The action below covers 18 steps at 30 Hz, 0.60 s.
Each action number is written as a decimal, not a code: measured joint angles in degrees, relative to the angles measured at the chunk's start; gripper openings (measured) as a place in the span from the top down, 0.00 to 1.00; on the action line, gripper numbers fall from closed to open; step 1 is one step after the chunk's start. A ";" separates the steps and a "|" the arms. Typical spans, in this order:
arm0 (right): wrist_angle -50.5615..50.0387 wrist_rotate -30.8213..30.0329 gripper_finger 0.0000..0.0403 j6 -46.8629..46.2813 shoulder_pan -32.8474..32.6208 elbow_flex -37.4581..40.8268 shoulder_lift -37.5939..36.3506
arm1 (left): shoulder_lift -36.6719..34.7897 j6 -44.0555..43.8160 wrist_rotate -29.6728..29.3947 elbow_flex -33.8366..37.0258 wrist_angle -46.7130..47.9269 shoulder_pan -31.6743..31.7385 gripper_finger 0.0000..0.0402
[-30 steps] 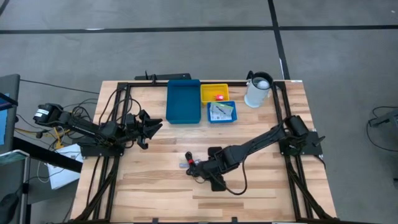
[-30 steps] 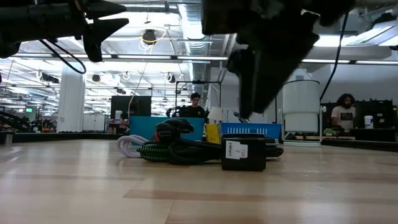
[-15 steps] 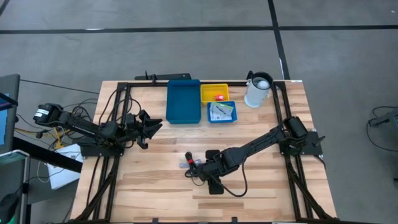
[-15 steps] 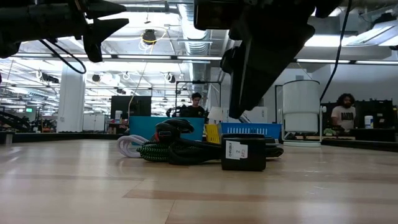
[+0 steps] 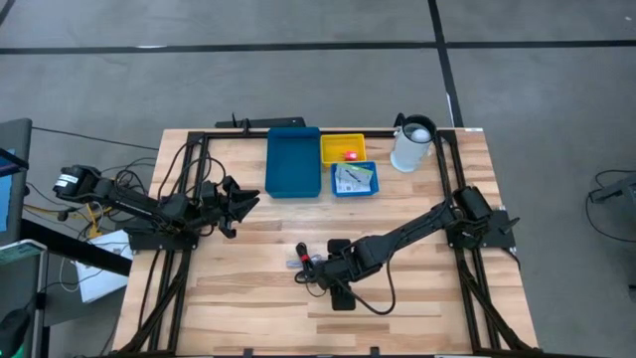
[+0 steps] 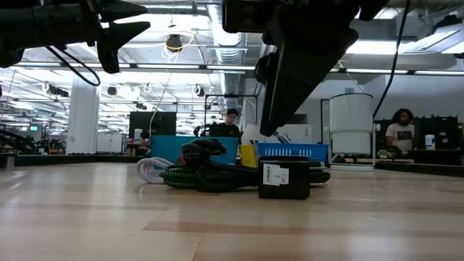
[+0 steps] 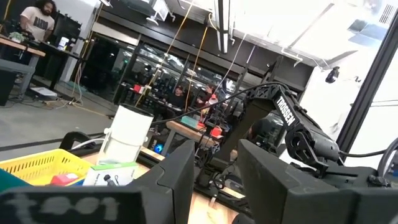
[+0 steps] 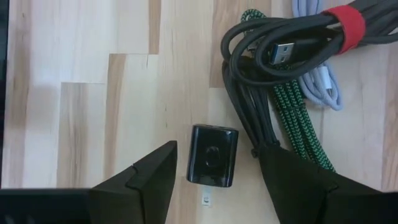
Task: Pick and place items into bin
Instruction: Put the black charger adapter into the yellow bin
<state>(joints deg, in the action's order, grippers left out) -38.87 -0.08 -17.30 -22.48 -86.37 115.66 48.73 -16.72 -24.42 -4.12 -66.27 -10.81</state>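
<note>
Right gripper lined up over the small black block, nothing picked yet.

I have the right gripper [image 8: 214,180] hanging above the black block [image 8: 212,155] at the lower middle of the overhead frame, fingers spread with one on each side of it so a straight drop should take it across its short sides. The block lies flat on the bench [image 5: 248,298], just beside the bundle of cables [image 8: 280,81]: black ones tied with a red strap, a green braided one and a pale one. That closeness is why I judge the approach has to stay square, or a finger could snag a loop. The bins [image 5: 294,162] sit at the upper middle, blue and yellow, well apart from the pile. The left gripper [image 5: 241,202] waits at middle left, fingers a little apart, holding nothing.
</note>
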 joint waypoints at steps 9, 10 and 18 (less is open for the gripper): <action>2.99 0.20 0.45 -2.38 -0.03 3.78 -0.04 | 0.00 -0.30 0.04 0.00 0.02 0.02 0.72; 3.09 0.22 0.45 -2.74 -0.04 4.48 -0.04 | 0.00 -0.30 0.04 0.00 0.02 0.00 0.72; 6.64 1.73 0.45 -3.76 -0.07 7.54 -0.04 | 0.02 -0.30 0.06 0.00 0.02 0.02 0.72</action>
<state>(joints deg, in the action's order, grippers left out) -32.23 1.65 -21.06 -22.55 -78.83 115.61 48.75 -17.02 -24.36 -4.12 -66.26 -10.79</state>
